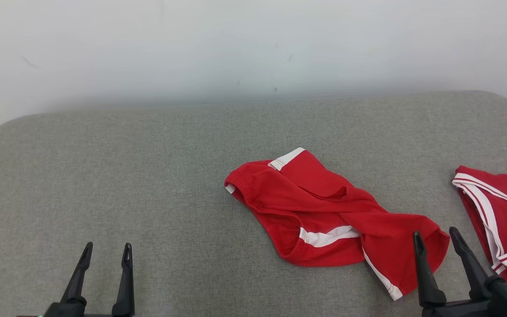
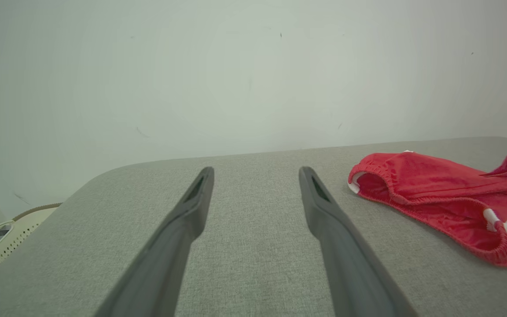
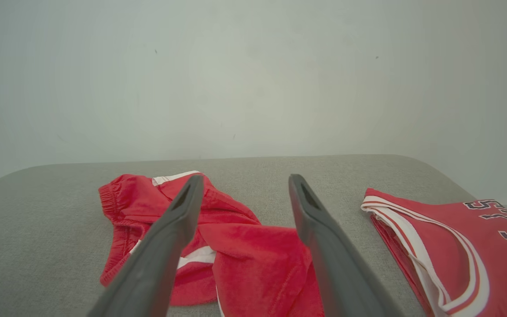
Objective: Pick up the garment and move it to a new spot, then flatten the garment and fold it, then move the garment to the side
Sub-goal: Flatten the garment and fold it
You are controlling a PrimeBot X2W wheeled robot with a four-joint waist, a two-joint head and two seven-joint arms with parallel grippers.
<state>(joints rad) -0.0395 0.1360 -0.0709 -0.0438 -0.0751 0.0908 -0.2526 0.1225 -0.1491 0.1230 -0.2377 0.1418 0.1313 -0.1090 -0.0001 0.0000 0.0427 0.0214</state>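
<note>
A pale wall [image 1: 236,44] stands behind everything, scuffed with a few small dark marks. Below it a grey fabric-covered surface [image 1: 104,185] with rounded far corners carries the clothes.

The garment, a pair of red shorts [image 1: 324,207] with white side stripes, lies crumpled and twisted right of the surface's middle, nearer the near edge than the far edge. Its elastic waistband opens toward the left, 1 leg runs diagonally toward the near right corner, and a white-trimmed hem is turned up on the far side. In the right wrist view the cloth is bunched in several folds, with a white band showing across the middle.

A red jersey [image 1: 500,211] with double white and red edging lies at the right edge of the surface, apart from the shorts, with a strip of grey fabric between them. The right wrist view shows dark outlined lettering on it, cut off at the picture's side.

The right gripper [image 1: 435,232] hangs at the near edge over the end of that diagonal leg, its 2 dark fingers spread wide with the red cloth showing between them; the tips do not touch the fabric. The left gripper [image 1: 108,246] hangs over bare grey fabric toward the near left corner, well apart from the shorts, its 2 fingers also spread wide.

Past the surface's left edge, the left wrist view shows a cream perforated basket [image 2: 2,237] with a brown rim.
</note>
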